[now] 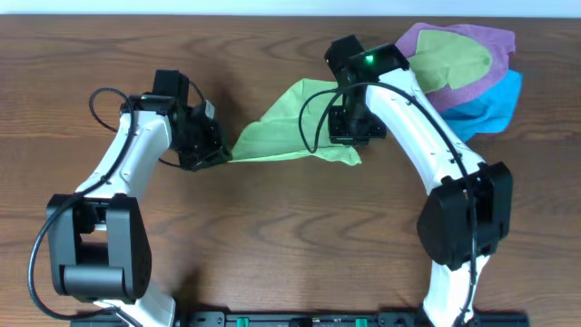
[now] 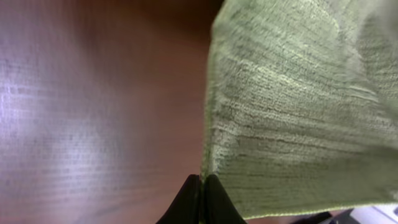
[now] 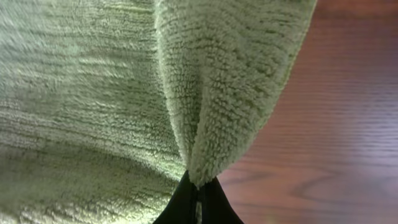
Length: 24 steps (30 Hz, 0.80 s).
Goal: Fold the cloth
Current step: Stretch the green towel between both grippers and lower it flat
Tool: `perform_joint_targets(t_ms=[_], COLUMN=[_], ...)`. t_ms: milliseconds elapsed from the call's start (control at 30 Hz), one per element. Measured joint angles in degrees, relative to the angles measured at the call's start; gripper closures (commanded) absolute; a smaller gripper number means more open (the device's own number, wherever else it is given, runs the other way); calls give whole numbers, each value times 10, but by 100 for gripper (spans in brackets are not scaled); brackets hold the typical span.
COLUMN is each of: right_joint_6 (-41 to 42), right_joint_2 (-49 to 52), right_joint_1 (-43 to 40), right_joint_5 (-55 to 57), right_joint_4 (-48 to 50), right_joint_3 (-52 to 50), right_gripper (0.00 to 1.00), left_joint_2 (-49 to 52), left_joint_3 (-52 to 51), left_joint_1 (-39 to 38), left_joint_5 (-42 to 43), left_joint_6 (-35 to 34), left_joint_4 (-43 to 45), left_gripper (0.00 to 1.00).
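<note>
The lime-green cloth (image 1: 289, 127) hangs stretched between my two grippers over the middle of the wooden table. My left gripper (image 1: 221, 156) is shut on its left corner; in the left wrist view the cloth (image 2: 298, 106) rises from the closed black fingertips (image 2: 214, 202), with my left gripper (image 2: 203, 186) pinching its edge. My right gripper (image 1: 349, 127) is shut on the cloth's right side. In the right wrist view a bunched fold of the cloth (image 3: 230, 81) runs down into my right gripper (image 3: 198, 190). No tag shows.
At the back right lies a pile of other cloths: an olive-green cloth (image 1: 449, 64) on a purple cloth (image 1: 495, 45), with a blue cloth (image 1: 490, 104) under them, partly behind the right arm. Bare wooden table (image 1: 272, 245) lies in front.
</note>
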Motion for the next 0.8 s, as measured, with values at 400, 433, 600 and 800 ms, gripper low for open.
perform_joint_targets(t_ms=[400,433,600,800], right_joint_6=[-1,-3,-10,-18], right_joint_2=[0,0,0,0], right_joint_1=[0,0,0,0], right_joint_5=[24,28,38,42], right_joint_4=[-31,-32,-27,-10], right_joint_3=[0,0,0,0], right_gripper=[89,85,66,52], left_joint_2=[0,0,0,0], left_joint_3=[0,0,0,0], left_joint_1=[-25,-29,-38,-38], left_joint_5=[0,0,0,0], left_joint_6=[7,7,8,16], left_joint_4=[-35,-35,-37,-40], left_gripper=[94,94,94,94])
